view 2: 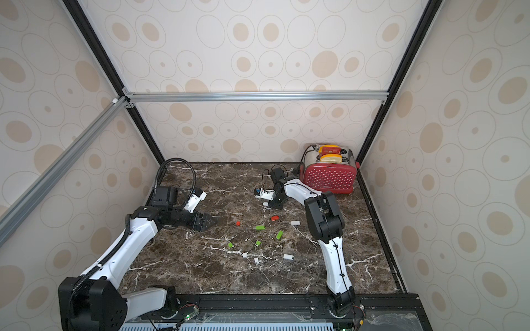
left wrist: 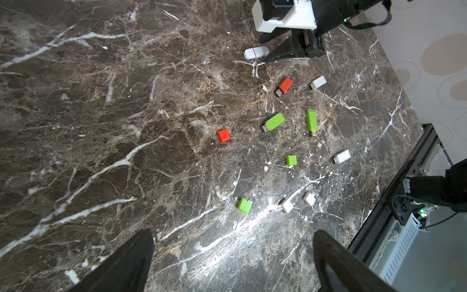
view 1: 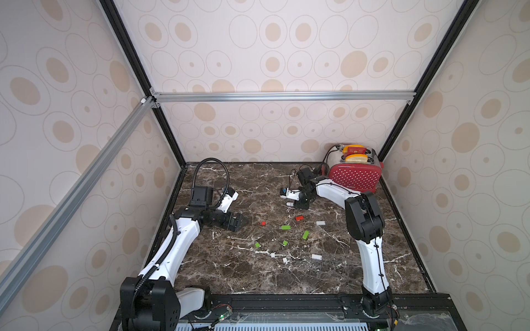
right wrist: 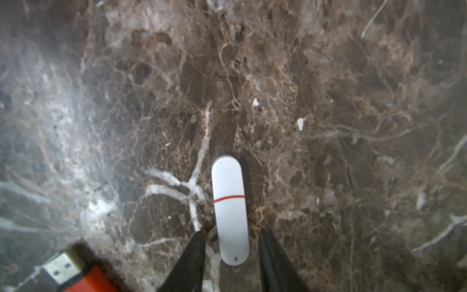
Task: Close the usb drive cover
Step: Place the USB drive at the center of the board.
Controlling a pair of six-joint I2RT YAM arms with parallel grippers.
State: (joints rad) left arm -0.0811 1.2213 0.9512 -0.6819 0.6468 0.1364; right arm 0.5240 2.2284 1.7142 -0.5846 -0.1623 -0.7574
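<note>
A white usb drive (right wrist: 231, 215) with a thin red line lies flat on the marble table (right wrist: 328, 126), and its cover (right wrist: 227, 177) sits on it past the line. My right gripper (right wrist: 231, 231) is open. Its fingertips (right wrist: 198, 240) stand either side of the drive's holed end, with a gap on each side. Both top views show the drive (view 1: 289, 204) (view 2: 265, 203) just left of the right gripper (view 1: 301, 204). My left gripper (left wrist: 233, 232) is wide open over bare marble, well away at the left (view 1: 239, 223).
Loose on the table are a red drive (left wrist: 285, 86) with a bare plug, a red cap (left wrist: 224, 135), green drives (left wrist: 274, 121) (left wrist: 311, 121), green caps (left wrist: 291, 160), white drives (left wrist: 318, 82) and white caps (left wrist: 287, 205). A red toaster (view 1: 355, 174) stands at the back right.
</note>
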